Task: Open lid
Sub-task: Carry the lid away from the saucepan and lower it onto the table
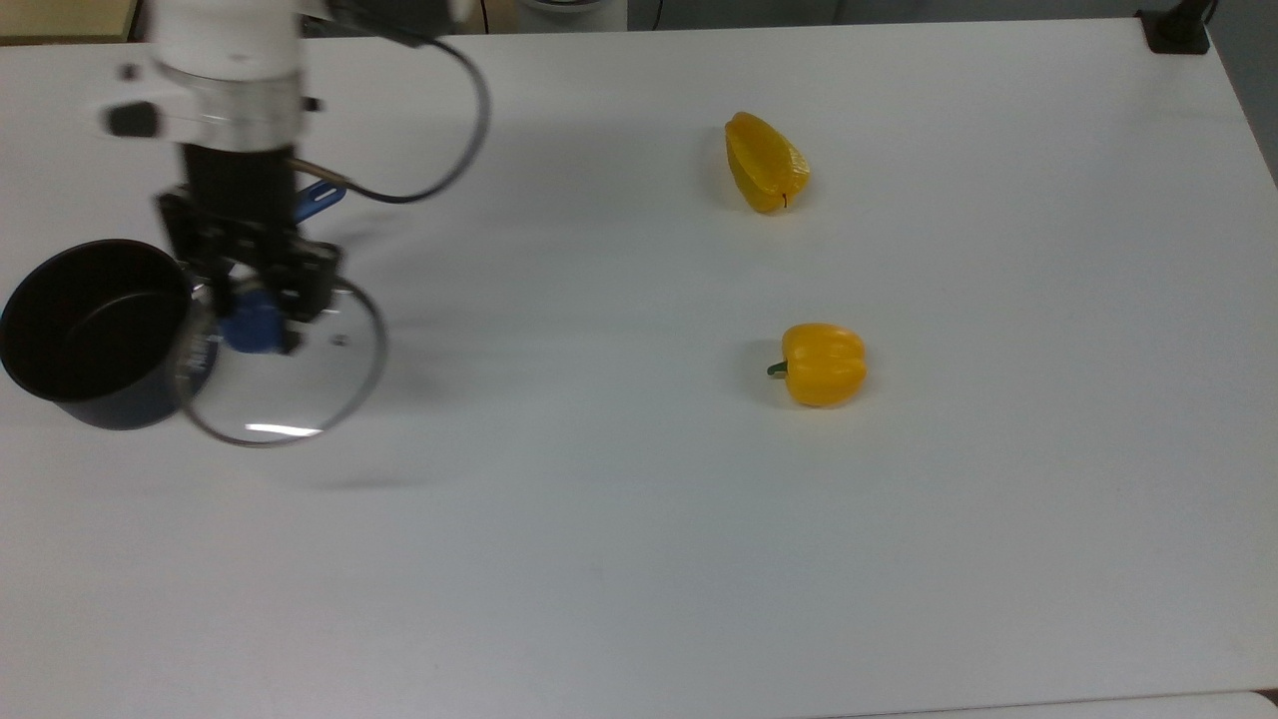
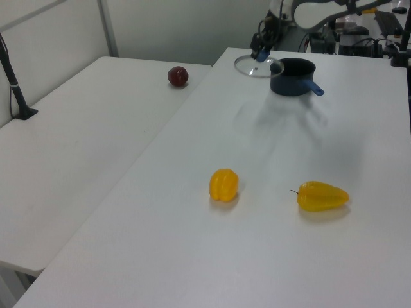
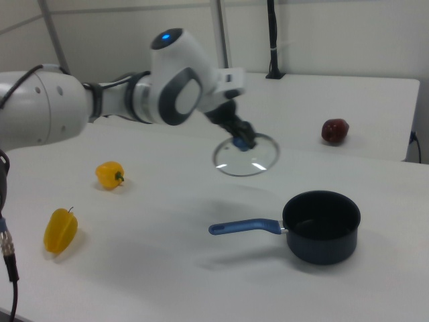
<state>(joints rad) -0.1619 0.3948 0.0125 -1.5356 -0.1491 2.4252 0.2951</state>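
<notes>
The white desk (image 1: 639, 519) carries everything, and a second white desk (image 2: 70, 147) adjoins it on the left view's left. The white arm (image 3: 87, 100) reaches in from the right view's left and comes down from the top view's upper left. The dark saucepan (image 1: 90, 330) stands uncovered at the top view's left edge, its blue handle (image 3: 244, 227) pointing toward the right view's left. The lid (image 1: 300, 384), a clear glass disc with a thin metal rim, hangs in the air just beside the pan on the top view's right, clear of the desk; in the right view it floats beyond the pan, tilted slightly. The gripper (image 1: 255, 300) has its fingers closed on the lid's blue knob (image 1: 250, 328). Well apart, on the top view's right, lie a long yellow pepper (image 1: 765, 162) and a rounder yellow bell pepper (image 1: 823, 363). A dark red fruit (image 2: 178, 76) sits on the adjoining desk.
</notes>
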